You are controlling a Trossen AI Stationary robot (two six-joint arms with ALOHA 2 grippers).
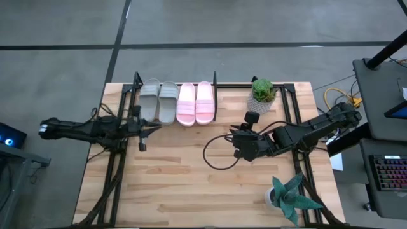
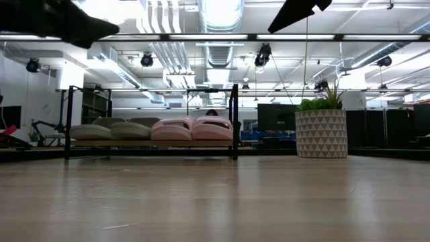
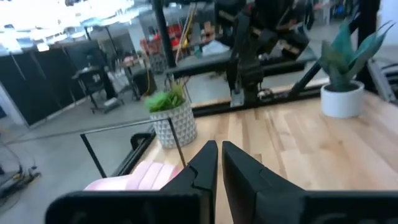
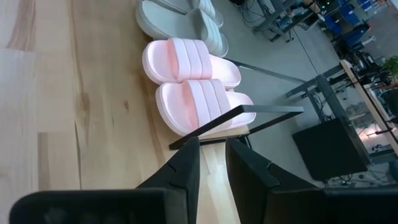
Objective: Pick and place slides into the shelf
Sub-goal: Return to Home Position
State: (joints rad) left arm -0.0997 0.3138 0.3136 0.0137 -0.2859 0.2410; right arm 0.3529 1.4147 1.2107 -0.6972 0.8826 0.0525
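All the slides sit side by side on the shelf [image 1: 216, 83] at the table's far edge, soles down on its light-wood board. The two grey-green slides [image 1: 159, 100] are on the left and the two pale pink slides [image 1: 195, 103] on the right. The low view shows the same row, with the grey-green pair [image 2: 111, 129] and the pink pair [image 2: 193, 128]. My left gripper [image 1: 144, 131] hovers just near of the grey-green pair, shut and holding nothing. My right gripper [image 1: 238, 144] hovers over the table near of the shelf's right end, its fingers slightly open and empty, facing the pink slides [image 4: 193, 81].
A potted plant in a patterned pot [image 1: 263, 92] stands right of the shelf. A second plant in a white pot [image 1: 287, 194] stands near the table's near right corner. A black cable [image 1: 213, 156] loops on the table beside the right arm. Bare wood lies near of the shelf.
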